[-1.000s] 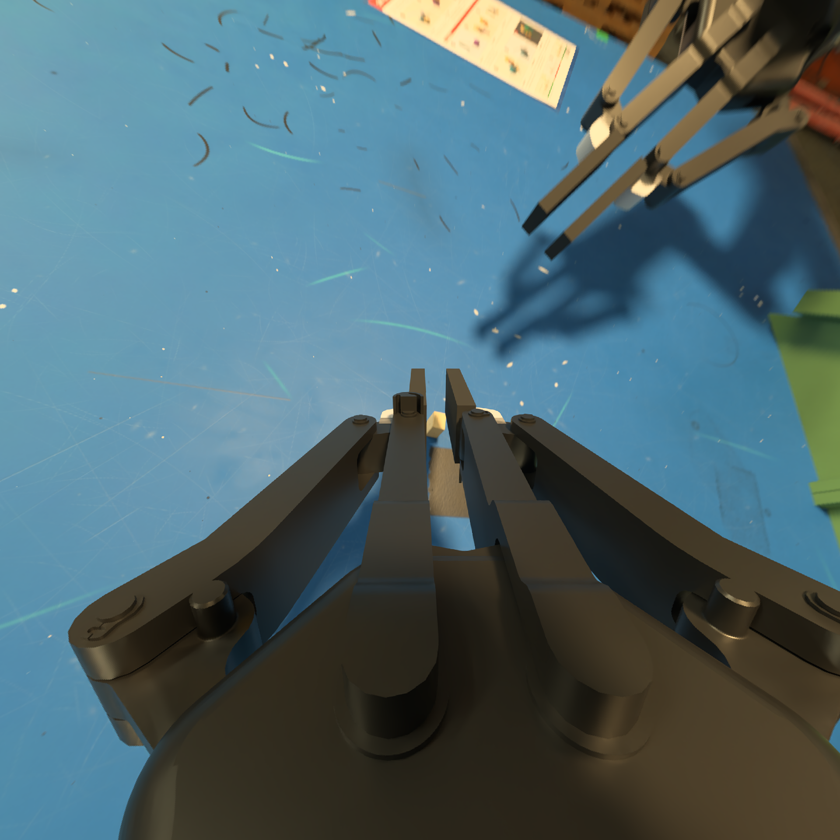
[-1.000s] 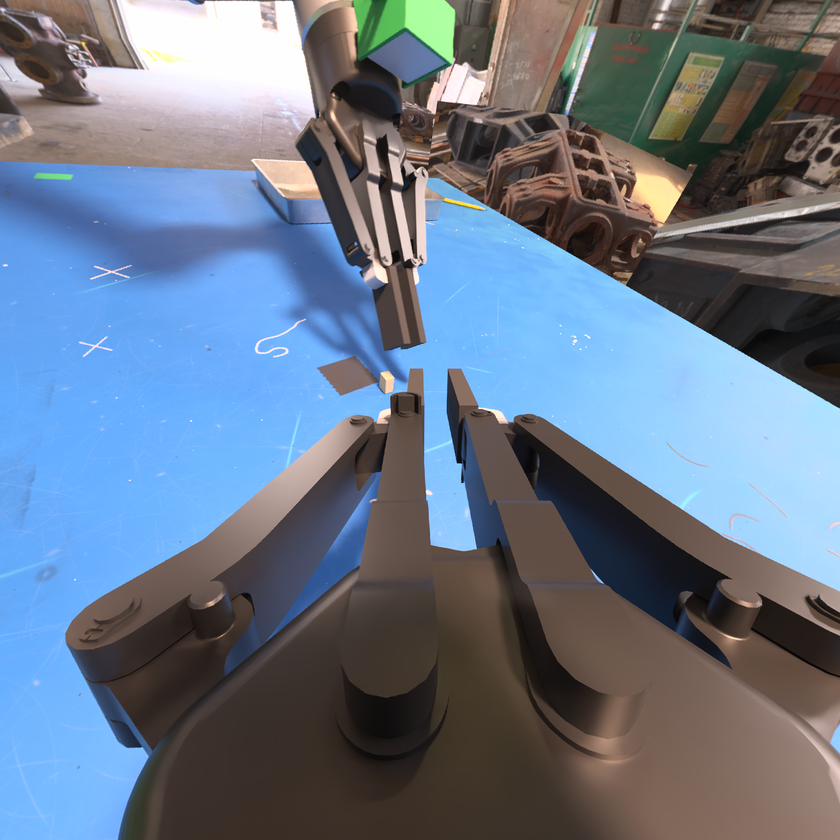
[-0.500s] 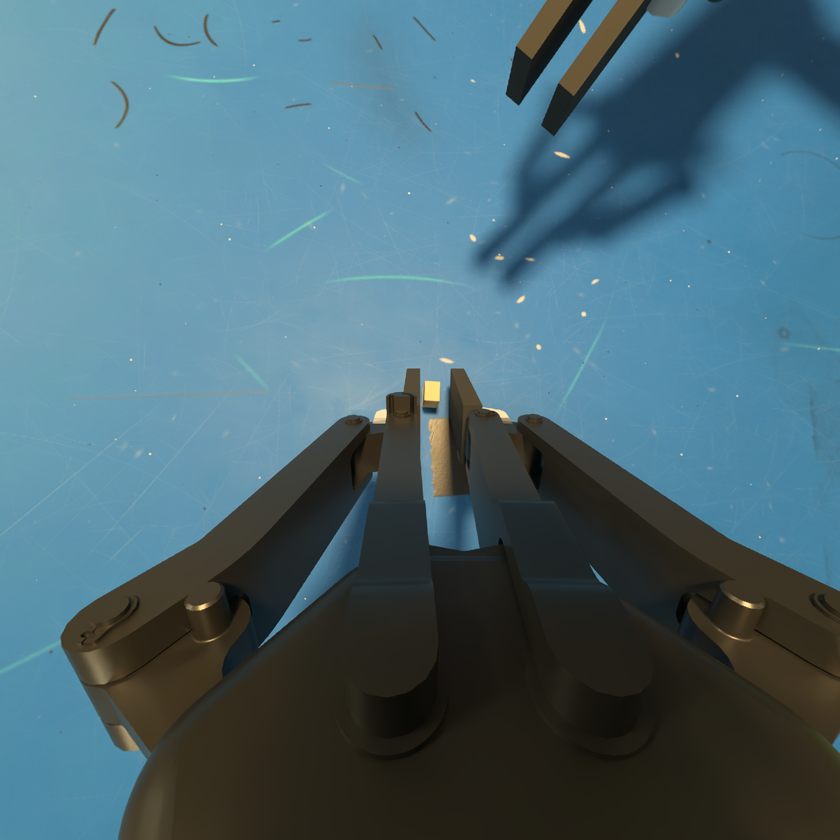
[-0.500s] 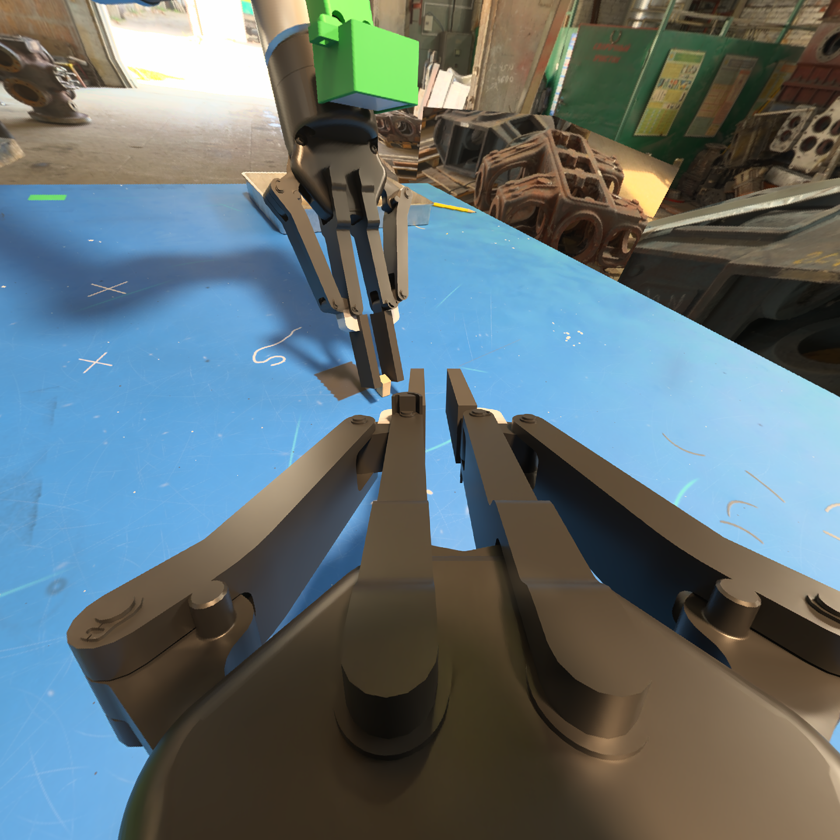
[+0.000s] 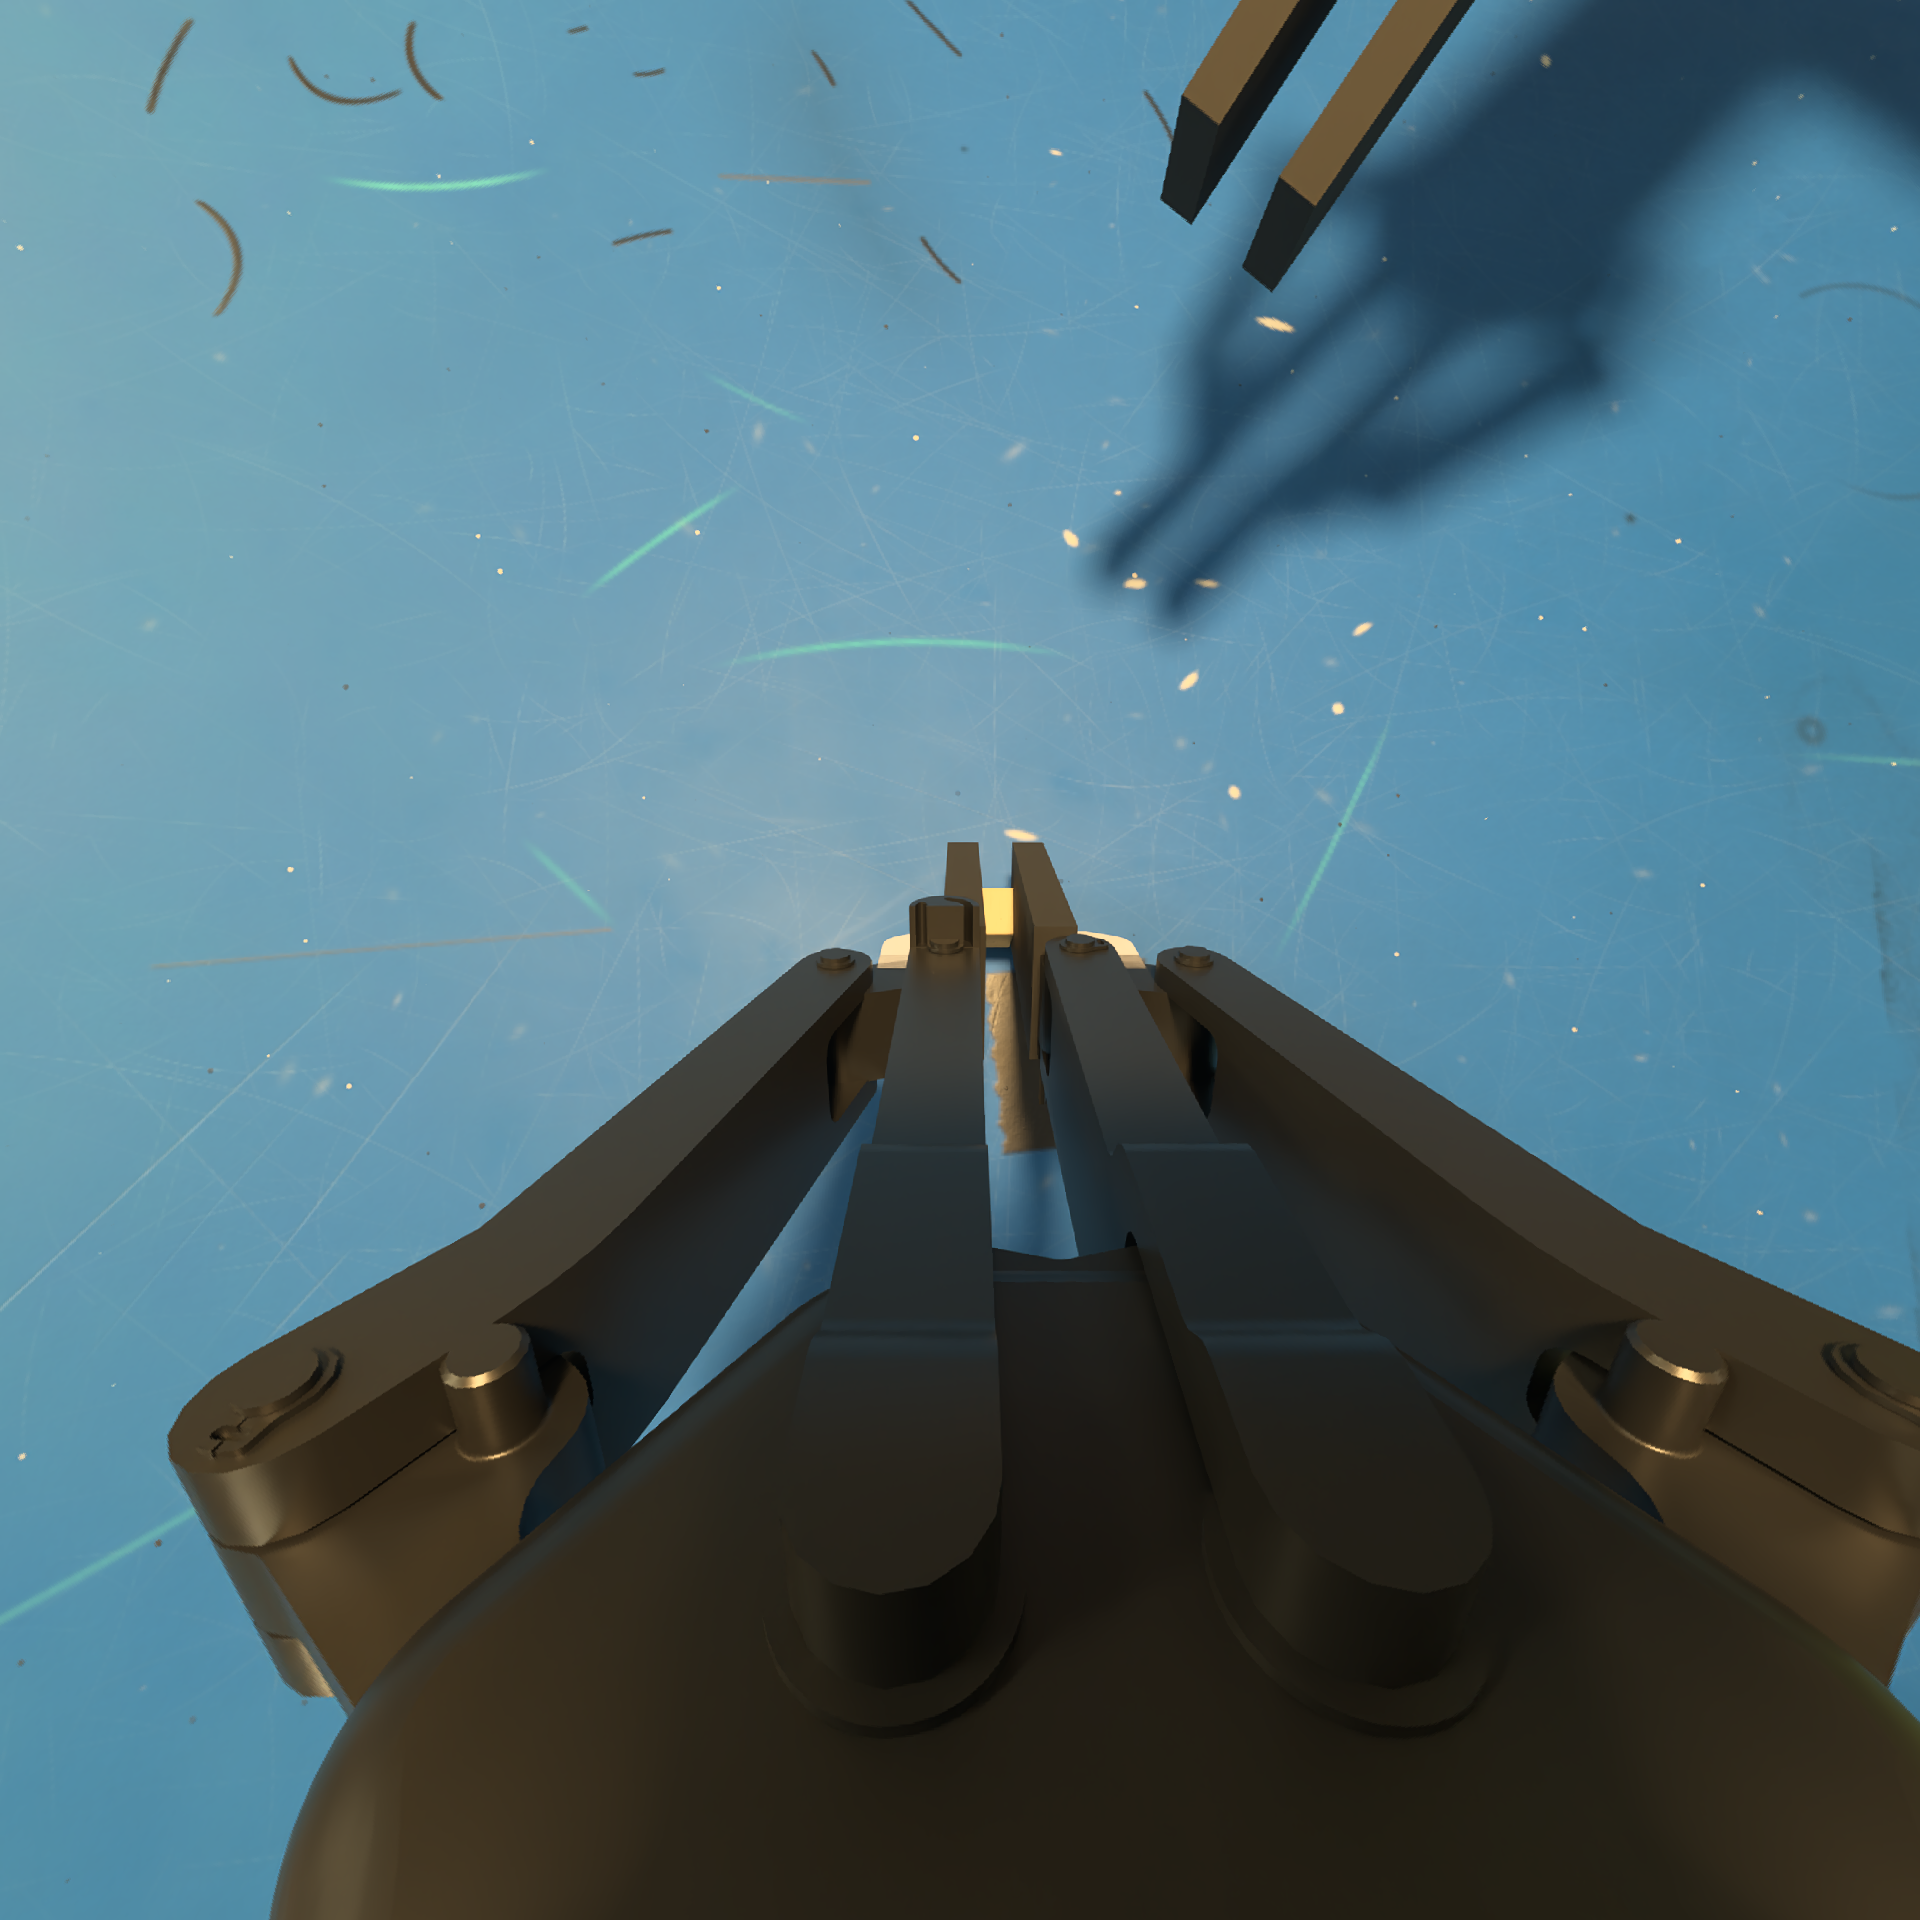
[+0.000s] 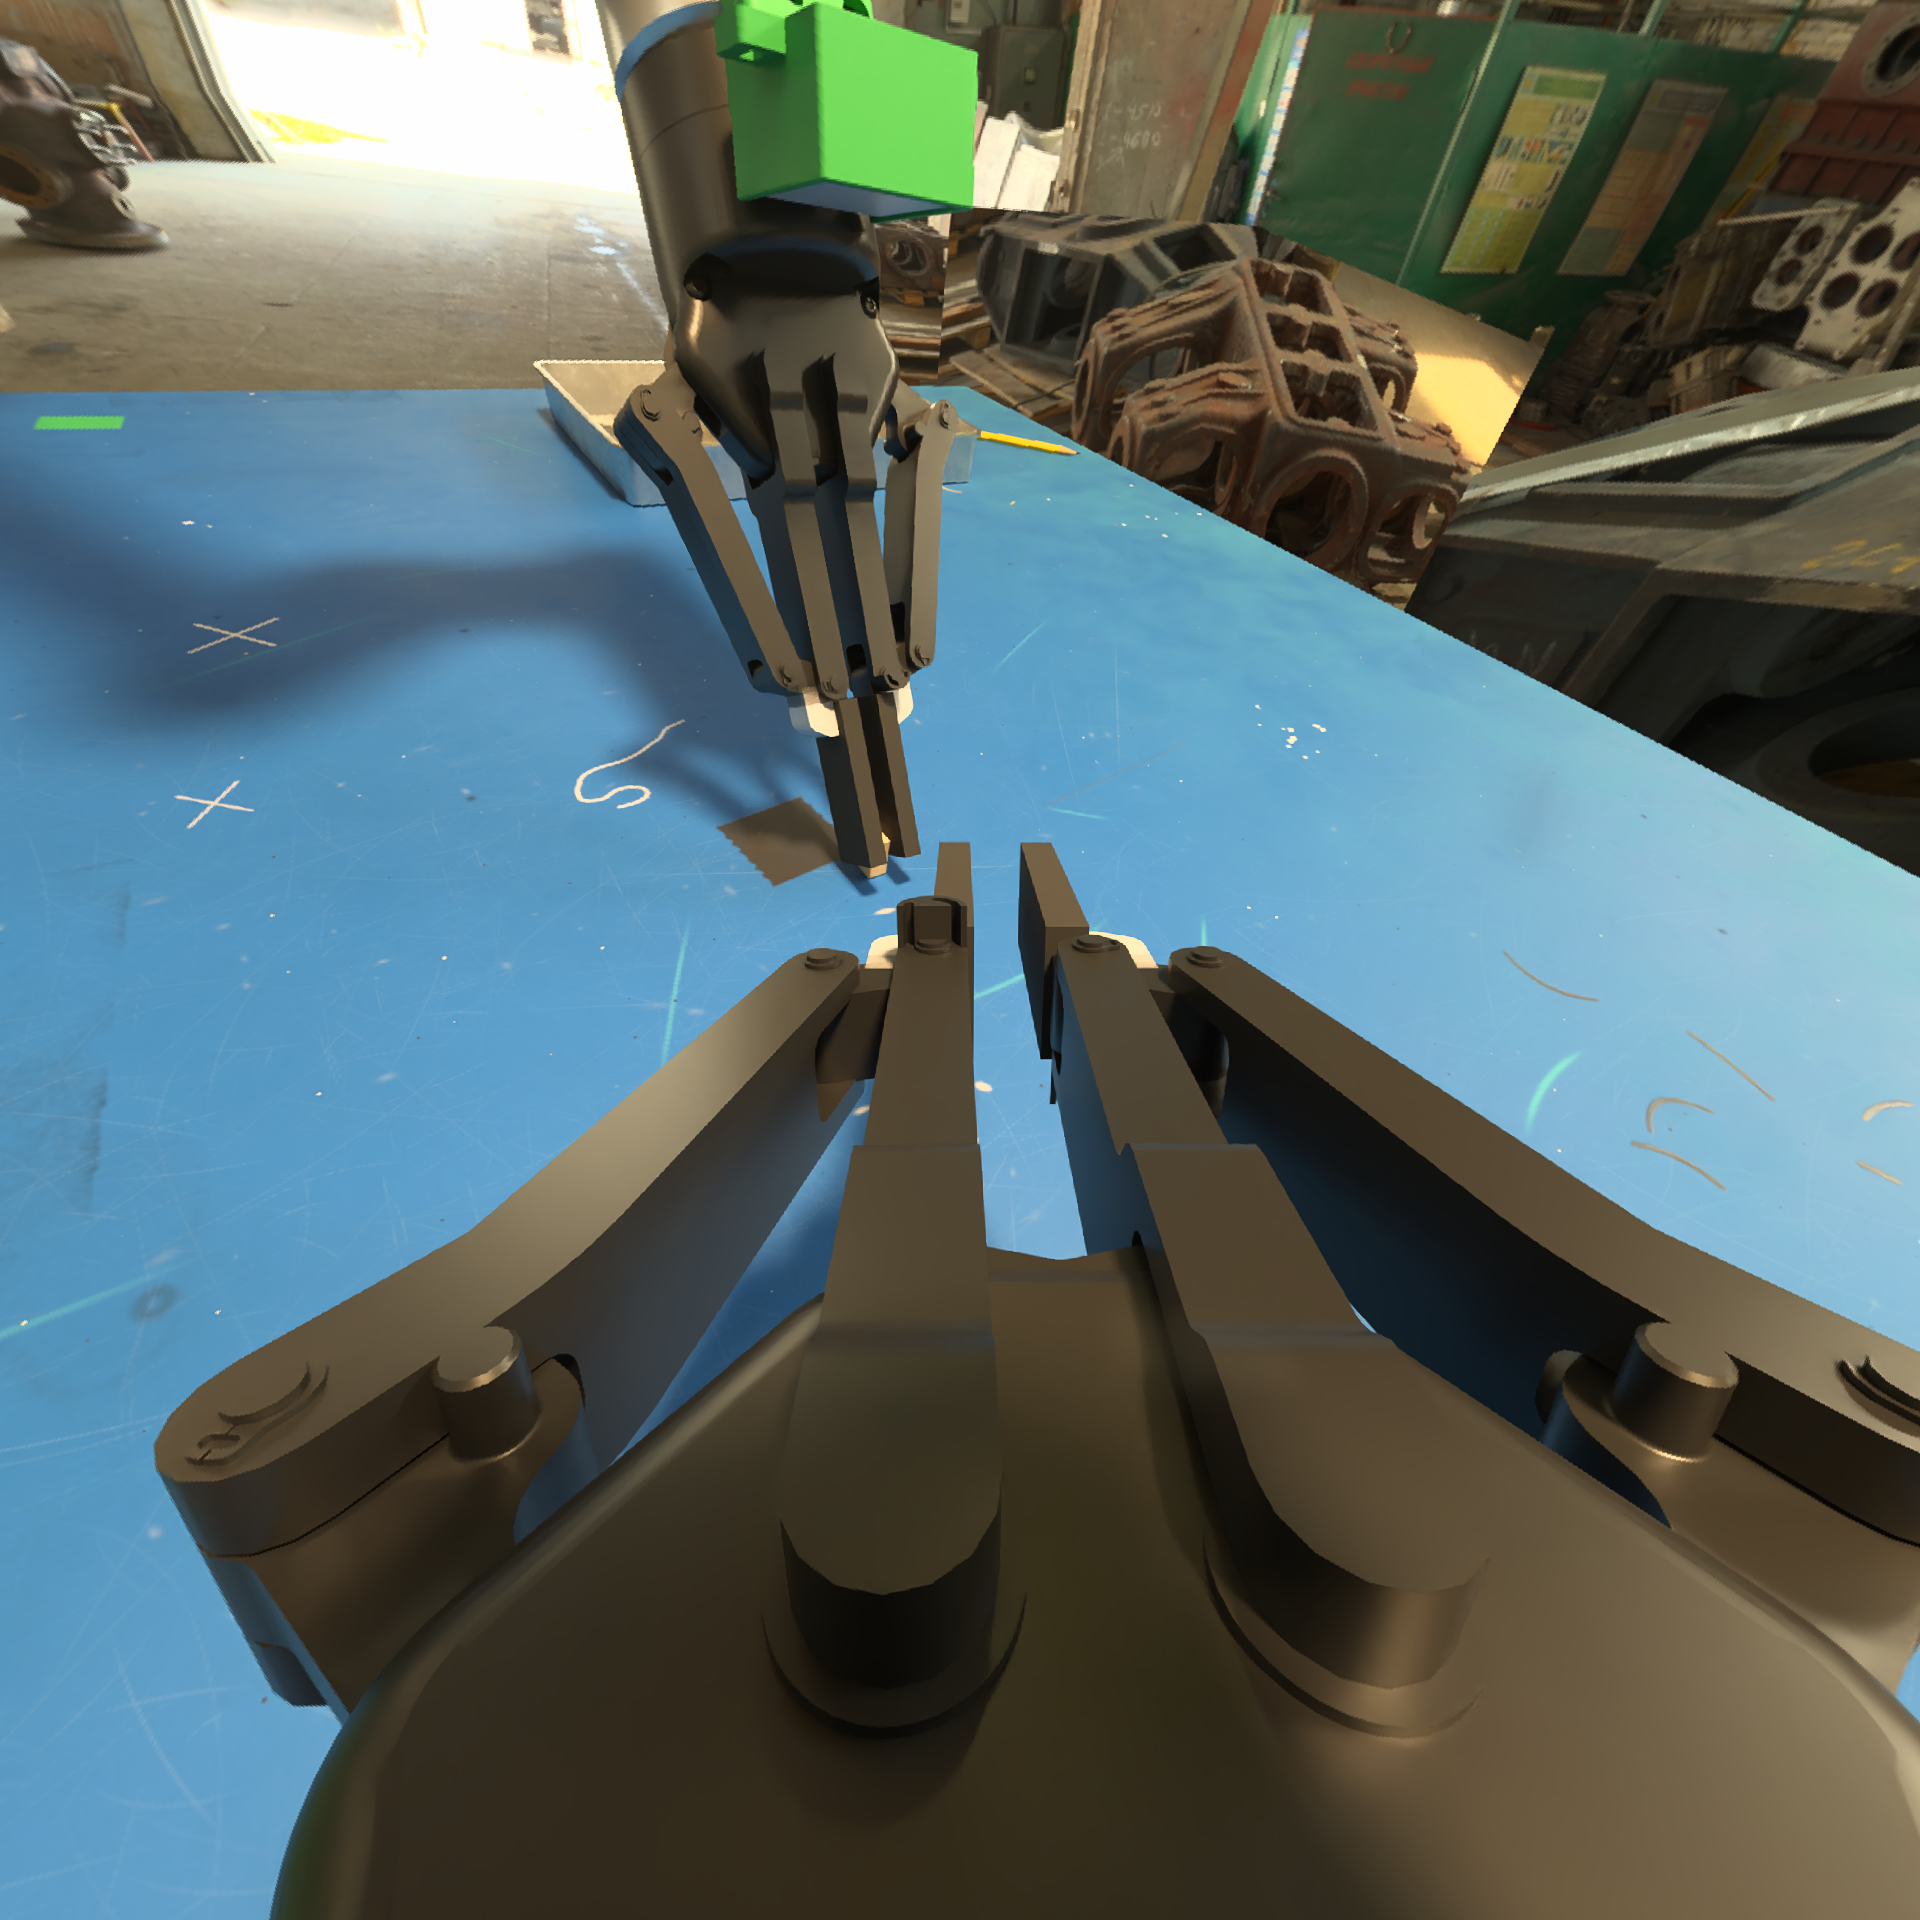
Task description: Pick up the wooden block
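Left gripper (image 5: pixel 995 868) narrow, clamped on wooden block (image 5: pixel 997 916) at table (image 5: pixel 520 623); lift straight, keep squeeze. Right gripper (image 6: pixel 995 868) narrow, empty.

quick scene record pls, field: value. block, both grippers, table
block: small wooden block, between the left gripper's fingers, low at the table
left gripper: closed on the block from both sides, pointing down
right gripper: narrow gap between fingers, nothing in it, off to the side of the block
table: blue top, scratched, chalk marks
other: dark flat patch beside the block; metal tray at far edge
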You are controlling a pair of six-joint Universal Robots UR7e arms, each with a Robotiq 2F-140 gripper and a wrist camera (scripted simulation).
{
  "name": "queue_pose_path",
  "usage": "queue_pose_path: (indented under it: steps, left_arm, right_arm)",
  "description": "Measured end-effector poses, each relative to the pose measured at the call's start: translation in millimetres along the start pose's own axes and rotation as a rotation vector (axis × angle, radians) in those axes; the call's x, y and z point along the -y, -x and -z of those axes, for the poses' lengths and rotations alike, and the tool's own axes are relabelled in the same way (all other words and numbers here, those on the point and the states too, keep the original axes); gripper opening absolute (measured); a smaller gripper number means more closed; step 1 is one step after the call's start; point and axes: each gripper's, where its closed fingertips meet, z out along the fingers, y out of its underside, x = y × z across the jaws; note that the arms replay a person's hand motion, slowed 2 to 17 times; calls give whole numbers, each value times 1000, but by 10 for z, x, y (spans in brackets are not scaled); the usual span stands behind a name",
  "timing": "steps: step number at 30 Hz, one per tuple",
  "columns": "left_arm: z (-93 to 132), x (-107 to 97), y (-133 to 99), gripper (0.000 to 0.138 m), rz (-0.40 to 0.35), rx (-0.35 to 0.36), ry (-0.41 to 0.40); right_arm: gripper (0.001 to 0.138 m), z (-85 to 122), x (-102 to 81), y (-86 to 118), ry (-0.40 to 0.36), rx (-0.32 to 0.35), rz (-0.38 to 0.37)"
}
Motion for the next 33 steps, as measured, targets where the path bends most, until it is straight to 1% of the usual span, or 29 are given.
queue_pose_path:
  steps: [6,12,18,24,33]
  left_arm:
    - [-4,6,1,9,-6,6,0]
    - [2,52,-33,9,-2,-1,-39]
    - [71,147,-57,9,1,-2,-93]
    - [156,259,-92,9,-16,2,-138]
    - [260,461,-191,9,-39,-15,-211]
  right_arm:
    - [13,24,-22,-10,-5,-4,-19]
    - [13,35,-20,-6,-14,-4,-29]
    - [13,35,-15,13,-17,0,-32]
    - [13,27,-6,40,-17,9,-34]
    - [13,22,35,94,-24,21,-28]
